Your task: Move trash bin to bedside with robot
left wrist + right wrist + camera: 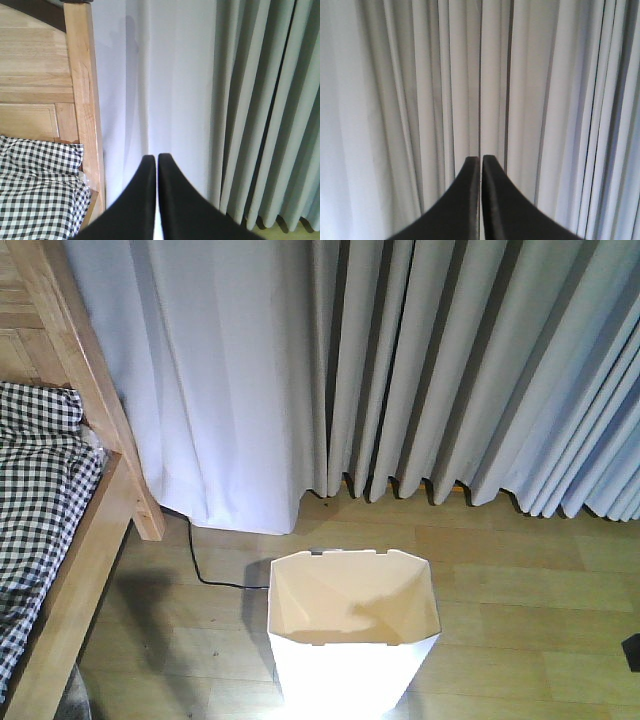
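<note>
The white trash bin (350, 660) stands upright on the wooden floor at the bottom centre of the front view, its cream inside empty. The bed (80, 570) with a light wooden frame and black-and-white checked bedding (40, 490) is at the left, a short gap from the bin. It also shows in the left wrist view (82, 100). My left gripper (156, 157) is shut and empty, held in the air facing the curtain beside the bed post. My right gripper (481, 157) is shut and empty, facing the curtain. Neither gripper shows in the front view.
Long pale curtains (420, 360) hang across the whole back, down to the floor. A black cable (200, 565) runs on the floor between bed post and bin. A dark object (632, 652) sits at the right edge.
</note>
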Robot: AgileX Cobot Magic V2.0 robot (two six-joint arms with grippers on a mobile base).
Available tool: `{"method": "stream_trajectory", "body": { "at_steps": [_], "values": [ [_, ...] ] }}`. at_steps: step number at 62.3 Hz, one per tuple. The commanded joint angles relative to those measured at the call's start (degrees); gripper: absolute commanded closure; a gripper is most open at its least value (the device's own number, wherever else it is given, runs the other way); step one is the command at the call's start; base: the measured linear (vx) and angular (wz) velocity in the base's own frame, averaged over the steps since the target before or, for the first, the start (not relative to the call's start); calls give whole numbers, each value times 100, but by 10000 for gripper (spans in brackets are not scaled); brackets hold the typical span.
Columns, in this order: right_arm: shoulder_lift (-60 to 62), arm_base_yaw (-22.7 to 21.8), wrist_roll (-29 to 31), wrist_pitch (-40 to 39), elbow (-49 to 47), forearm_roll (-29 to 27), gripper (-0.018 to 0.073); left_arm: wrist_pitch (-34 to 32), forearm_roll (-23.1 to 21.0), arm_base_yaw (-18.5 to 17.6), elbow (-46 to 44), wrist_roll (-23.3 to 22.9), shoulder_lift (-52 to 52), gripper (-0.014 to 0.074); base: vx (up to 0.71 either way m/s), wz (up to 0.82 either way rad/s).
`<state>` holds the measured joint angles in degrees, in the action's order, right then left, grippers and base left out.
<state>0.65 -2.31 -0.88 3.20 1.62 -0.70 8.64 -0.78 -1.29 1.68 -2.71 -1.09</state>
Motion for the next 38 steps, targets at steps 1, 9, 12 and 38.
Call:
{"method": "stream_trajectory", "body": {
  "at_steps": [1, 9, 12, 38],
  "values": [
    [71, -27, 21, -386, 105, 70, 570, -445, -18, -46, 157, -52, -56, 602, 0, 0],
    [71, -27, 21, -386, 105, 70, 570, -445, -18, -46, 157, -52, -56, 602, 0, 0],
    [71, -27, 21, -386, 105, 70, 570, -445, -18, -46, 157, -52, -56, 602, 0, 0],
    [71, -27, 21, -386, 105, 70, 570, -445, -18, -46, 157, -52, -56, 602, 0, 0]
  ]
}}
